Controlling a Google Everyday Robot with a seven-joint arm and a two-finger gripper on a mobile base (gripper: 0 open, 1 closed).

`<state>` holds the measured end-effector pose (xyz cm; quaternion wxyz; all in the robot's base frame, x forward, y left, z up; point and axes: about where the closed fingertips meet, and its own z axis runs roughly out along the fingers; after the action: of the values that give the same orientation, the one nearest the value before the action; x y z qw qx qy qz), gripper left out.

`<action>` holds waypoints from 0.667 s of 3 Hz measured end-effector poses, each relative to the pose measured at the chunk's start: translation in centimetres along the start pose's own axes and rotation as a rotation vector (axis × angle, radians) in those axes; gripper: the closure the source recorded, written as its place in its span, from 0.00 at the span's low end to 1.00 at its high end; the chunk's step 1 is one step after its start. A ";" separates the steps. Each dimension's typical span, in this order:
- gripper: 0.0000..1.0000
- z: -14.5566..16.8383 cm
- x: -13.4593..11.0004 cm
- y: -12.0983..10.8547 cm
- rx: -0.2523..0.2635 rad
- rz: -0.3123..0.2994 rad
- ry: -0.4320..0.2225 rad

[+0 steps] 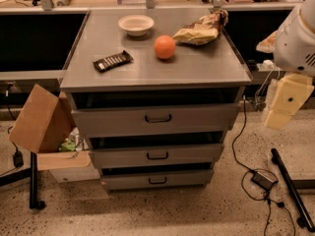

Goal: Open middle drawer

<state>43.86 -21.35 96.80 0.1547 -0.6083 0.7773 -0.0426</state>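
The grey cabinet has three drawers stacked one above the other. The middle drawer [156, 155] has a medium-height flat front with a small dark loop handle [157, 156] at its centre. A dark gap runs above the front, and no tray shows inside. The taller top drawer [155, 119] is above it and the slim bottom drawer [156, 180] is below. My gripper [287, 103], cream-coloured, hangs from the white arm [295, 38] at the right. It is off the cabinet's right side, higher than the cabinet top, and touches nothing.
On the cabinet top [197, 68] lie a white bowl [136, 24], an orange [165, 47], a crumpled chip bag [202, 29] and a dark snack bar [112, 61]. An open cardboard box [42, 119] stands at the left. Cables and a power adapter [264, 179] lie on the floor at the right, beside a black bar [293, 193].
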 end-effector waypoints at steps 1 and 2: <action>0.00 4.0 -0.4 1.9 -0.038 -0.057 0.000; 0.00 10.0 -0.6 5.2 -0.106 -0.124 -0.018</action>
<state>42.07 -18.19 86.07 0.1265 -0.6628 0.7381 -0.0054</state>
